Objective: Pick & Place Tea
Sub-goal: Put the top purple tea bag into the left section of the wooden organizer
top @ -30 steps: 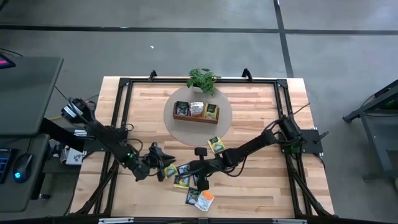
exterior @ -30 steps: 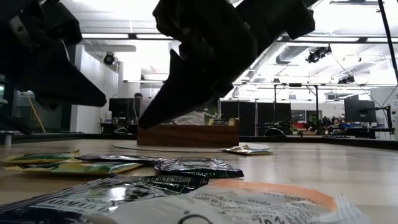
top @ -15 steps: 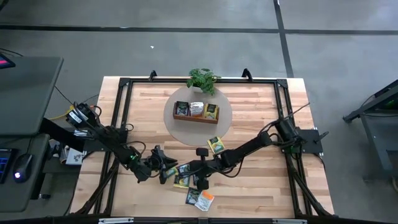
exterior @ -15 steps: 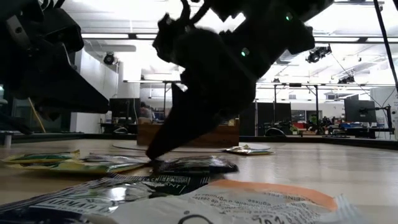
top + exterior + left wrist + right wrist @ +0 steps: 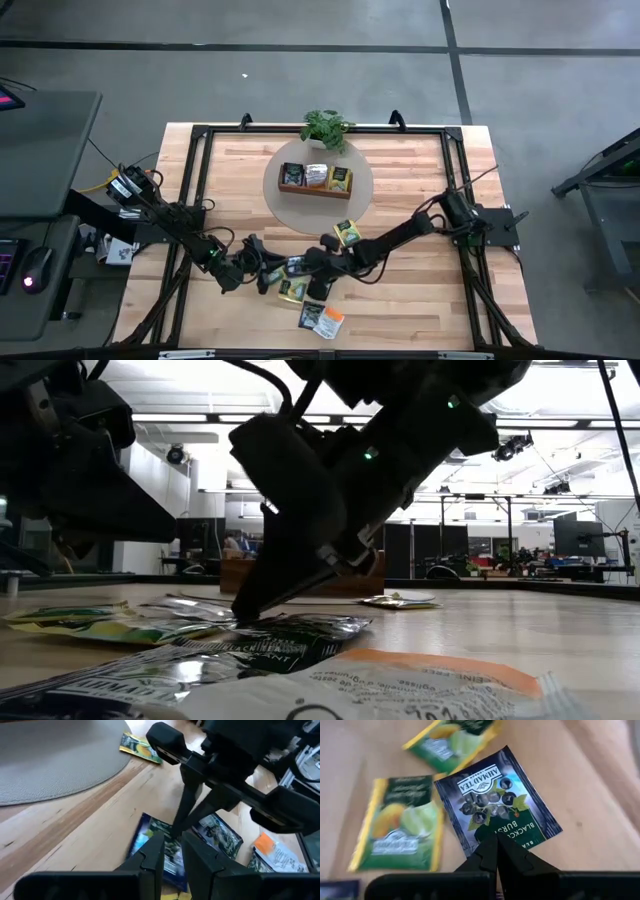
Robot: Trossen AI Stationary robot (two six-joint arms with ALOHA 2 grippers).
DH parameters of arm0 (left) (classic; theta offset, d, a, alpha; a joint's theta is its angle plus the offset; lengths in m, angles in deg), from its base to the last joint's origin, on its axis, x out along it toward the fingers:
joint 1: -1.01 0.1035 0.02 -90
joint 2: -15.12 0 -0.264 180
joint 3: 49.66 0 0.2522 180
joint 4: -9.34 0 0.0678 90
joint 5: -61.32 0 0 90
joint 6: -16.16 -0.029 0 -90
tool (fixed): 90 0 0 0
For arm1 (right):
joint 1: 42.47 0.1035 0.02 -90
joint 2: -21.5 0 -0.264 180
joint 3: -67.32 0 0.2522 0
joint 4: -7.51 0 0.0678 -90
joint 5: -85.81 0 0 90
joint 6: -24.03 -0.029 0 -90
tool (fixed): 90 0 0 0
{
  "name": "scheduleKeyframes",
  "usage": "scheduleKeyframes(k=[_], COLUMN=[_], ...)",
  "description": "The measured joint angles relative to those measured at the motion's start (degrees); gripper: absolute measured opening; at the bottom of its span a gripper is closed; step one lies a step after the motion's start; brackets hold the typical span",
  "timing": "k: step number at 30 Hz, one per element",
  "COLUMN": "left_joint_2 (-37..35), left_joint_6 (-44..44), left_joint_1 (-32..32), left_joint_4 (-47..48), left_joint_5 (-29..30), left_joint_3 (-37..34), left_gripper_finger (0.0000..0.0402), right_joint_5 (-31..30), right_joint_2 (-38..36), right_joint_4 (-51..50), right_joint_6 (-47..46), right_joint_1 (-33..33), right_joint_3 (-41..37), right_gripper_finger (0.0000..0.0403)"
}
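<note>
Both arms are lowered over the front middle of the wooden surface [image 5: 420,300], where most of the loose tea sachets are scattered.

The right gripper [image 5: 496,851] is positioned low over a dark blue sachet [image 5: 497,807], which lies flat on the surface. Its fingers are pressed together, tips meeting at the sachet's near edge. Whether that edge is pinched between them or merely touched cannot be told. In the low view the same gripper [image 5: 245,605] is seen slanting down, its tip at the rear edge of a dark sachet [image 5: 290,635].

Two yellow-green sachets are seen in the right wrist view: one [image 5: 402,822] just beside the dark blue sachet, the other [image 5: 452,740] just beyond it.

The left gripper [image 5: 172,852] is held close beside the right one, over a yellow-green sachet. Its fingers [image 5: 152,855] stand slightly apart with a narrow gap between them. Whether anything is held there cannot be told.

An orange-and-white sachet [image 5: 332,320] lies nearest the front edge, next to a dark one. One yellow-green sachet [image 5: 347,233] lies apart from the group, at the edge of the round grey mat [image 5: 290,215].

On the mat a brown wooden tray [image 5: 300,190] is placed, with sachets standing in each of its three compartments. A small green potted plant [image 5: 325,127] stands just behind the mat.
</note>
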Motion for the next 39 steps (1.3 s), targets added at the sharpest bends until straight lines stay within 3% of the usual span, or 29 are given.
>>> scheduleKeyframes(k=[9,13,19,24,32,39], left_joint_2=[0.0,0.0,0.0,0.0,0.0,0.0], left_joint_6=[1.8,7.8,22.1,20.8,20.5,22.2], left_joint_1=[0.0,1.3,6.8,10.6,11.0,11.0], left_joint_4=[0.4,3.0,10.7,11.7,11.2,10.2], left_joint_5=[4.1,5.6,-3.2,-11.1,-12.8,-14.6], left_joint_3=[0.0,0.0,0.0,0.0,0.0,0.0], left_gripper_finger=[0.0064,0.0064,0.0064,0.0064,0.0069,0.0137], right_joint_5=[-5.1,-6.5,-6.9,-6.8,-6.7,-6.7], right_joint_2=[0.2,0.2,0.2,0.2,0.2,0.2], right_joint_4=[-0.8,-0.9,-0.9,-0.9,-0.9,-0.8], right_joint_6=[-6.8,-9.8,-10.0,-9.9,-9.0,-8.7], right_joint_1=[-0.8,-0.8,-0.8,-0.8,-0.8,-0.8], right_joint_3=[-0.1,-0.2,-0.2,-0.2,-0.3,-0.3], right_gripper_finger=[0.0,0.0,0.0,0.0,0.0,0.0])
